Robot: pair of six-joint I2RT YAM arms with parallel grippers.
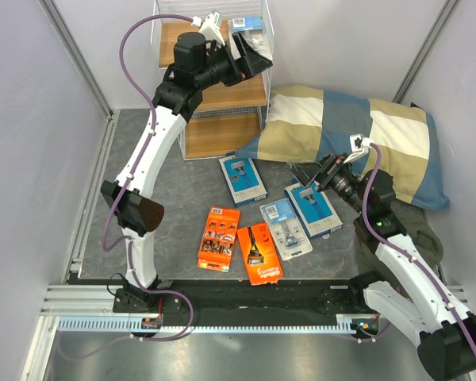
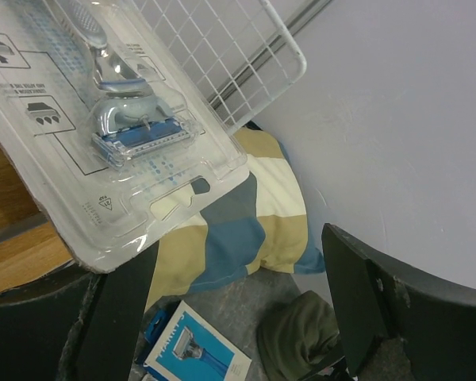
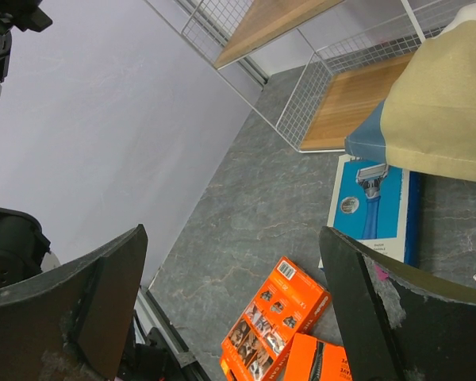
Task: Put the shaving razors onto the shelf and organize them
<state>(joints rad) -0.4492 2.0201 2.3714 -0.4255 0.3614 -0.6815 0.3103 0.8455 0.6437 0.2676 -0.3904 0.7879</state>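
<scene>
At top tier of white wire shelf w/ light-brown wooden tiers point(image 1: 218, 135), clear blister razor pack w/ blue top point(image 1: 246, 28) overhangs the edge. L gripper point(image 1: 255, 54) sits beside it, jaws spread, empty. R gripper point(image 3: 232, 238) is spread, empty, above grey table point(image 1: 174, 198). Blue-and-beige checked pillow point(image 1: 349, 131) abuts the shelf, its corner covering the far edge of a blue razor box point(image 1: 243, 178). Second blue box point(image 1: 313, 210), second blister pack point(image 1: 285, 228) and two orange packs point(image 1: 219, 238) lie on the table.
</scene>
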